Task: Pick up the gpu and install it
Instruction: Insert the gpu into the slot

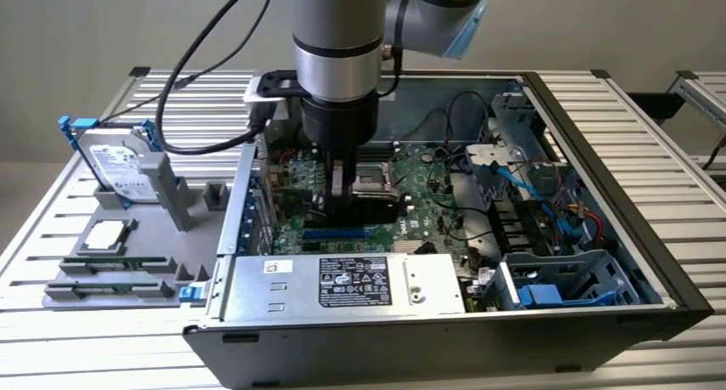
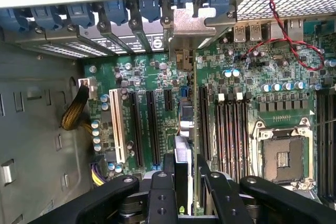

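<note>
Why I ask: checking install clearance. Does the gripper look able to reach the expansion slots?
Likely yes: the gripper, shut on the gpu, is right over the expansion slots, with nothing seen between.

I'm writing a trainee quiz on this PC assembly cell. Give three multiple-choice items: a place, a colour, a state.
1. The gpu is: A on the grey holder; B inside the open case, over the motherboard; C behind the case.
2. The frame around the hard drive is: A red; B blue; C yellow.
3. The pincer is: A open, empty; B shut on a memory stick; C shut on the gpu.
Answers: 1 B, the card hangs under the arm within the case; 2 B, blue rails flank the upright drive; 3 C, its fingers clamp the card.
</note>
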Motion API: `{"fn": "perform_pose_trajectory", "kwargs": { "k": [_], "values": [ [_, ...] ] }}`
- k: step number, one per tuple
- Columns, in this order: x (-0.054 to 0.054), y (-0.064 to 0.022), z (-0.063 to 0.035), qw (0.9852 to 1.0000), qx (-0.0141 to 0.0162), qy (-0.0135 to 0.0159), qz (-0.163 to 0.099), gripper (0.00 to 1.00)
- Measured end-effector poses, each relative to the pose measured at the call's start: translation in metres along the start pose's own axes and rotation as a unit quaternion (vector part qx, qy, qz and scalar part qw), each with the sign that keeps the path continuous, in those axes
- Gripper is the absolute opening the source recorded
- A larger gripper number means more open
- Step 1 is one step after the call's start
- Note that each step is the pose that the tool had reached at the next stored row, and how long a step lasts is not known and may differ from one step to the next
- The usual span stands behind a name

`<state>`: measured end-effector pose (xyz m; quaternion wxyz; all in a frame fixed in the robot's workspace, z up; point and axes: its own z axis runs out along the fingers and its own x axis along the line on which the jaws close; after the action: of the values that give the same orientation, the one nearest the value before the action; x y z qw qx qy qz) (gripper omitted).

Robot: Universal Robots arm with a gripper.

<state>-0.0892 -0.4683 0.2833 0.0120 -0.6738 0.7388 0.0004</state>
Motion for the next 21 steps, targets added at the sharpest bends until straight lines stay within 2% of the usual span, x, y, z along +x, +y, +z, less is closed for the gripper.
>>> {"fn": "perform_pose_trajectory", "kwargs": {
  "k": [3, 13, 21],
  "values": [
    [0.0005, 0.0006, 0.002, 1.0, -0.001, 0.0001, 0.003, 0.27],
    [0.001, 0.0011, 0.0049, 0.9999, -0.0091, 0.001, 0.004, 0.27],
    [0.001, 0.0008, 0.0062, 0.9999, -0.0106, 0.001, 0.0, 0.27]
  ]
}}
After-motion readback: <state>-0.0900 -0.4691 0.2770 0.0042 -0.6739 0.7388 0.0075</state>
